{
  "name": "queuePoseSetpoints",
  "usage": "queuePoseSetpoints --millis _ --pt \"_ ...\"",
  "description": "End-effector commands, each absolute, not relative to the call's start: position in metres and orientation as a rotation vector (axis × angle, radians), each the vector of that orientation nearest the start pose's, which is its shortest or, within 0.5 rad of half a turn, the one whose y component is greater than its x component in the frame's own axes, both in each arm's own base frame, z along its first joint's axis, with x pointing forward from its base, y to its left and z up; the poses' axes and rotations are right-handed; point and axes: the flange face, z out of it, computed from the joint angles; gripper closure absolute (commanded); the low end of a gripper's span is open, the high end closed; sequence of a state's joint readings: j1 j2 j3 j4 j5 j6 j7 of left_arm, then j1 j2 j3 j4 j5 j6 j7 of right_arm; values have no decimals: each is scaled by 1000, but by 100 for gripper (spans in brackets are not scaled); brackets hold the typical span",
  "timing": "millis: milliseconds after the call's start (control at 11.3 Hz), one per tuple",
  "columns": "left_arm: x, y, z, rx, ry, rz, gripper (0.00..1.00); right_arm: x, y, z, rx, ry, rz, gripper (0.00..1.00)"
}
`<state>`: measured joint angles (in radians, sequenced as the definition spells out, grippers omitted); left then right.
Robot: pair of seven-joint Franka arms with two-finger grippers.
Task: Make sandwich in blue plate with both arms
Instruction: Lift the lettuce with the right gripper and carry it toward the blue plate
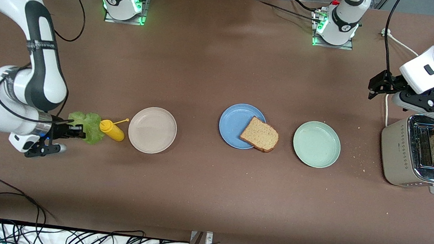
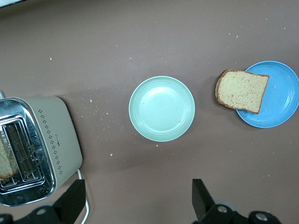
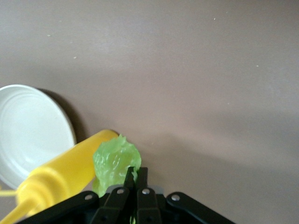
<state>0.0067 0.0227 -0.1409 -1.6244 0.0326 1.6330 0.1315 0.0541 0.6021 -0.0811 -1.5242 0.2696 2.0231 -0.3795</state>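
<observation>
We saw the right gripper (image 1: 77, 130) clenched on the lettuce leaf (image 1: 88, 124), well apart from the blue plate (image 1: 233, 121), toward the right arm's end.

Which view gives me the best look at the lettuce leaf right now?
The right wrist view: the lettuce leaf fills the foreground, pinched in the shut right end effector beside the yellow bottle. The front view shows it small; the left wrist view misses it.
</observation>
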Motion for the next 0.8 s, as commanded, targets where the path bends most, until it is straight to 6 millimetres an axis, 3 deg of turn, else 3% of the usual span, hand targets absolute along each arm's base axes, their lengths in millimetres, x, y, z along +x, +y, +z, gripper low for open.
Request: queuePoseSetpoints --millis 0,267,533,711 --pt "556 -73 596 -3081 441 26 0 681 3 355 -2897 -479 78 100" --pt "556 -72 596 -3082 438 33 0 671 5 403 -2865 -558 48 100" --pt "558 -77 600 -3079 452 24 0 655 42 449 -2871 -537 95 100" --pt "560 -76 601 -3080 449 21 0 654 88 452 -2913 -474 111 100"
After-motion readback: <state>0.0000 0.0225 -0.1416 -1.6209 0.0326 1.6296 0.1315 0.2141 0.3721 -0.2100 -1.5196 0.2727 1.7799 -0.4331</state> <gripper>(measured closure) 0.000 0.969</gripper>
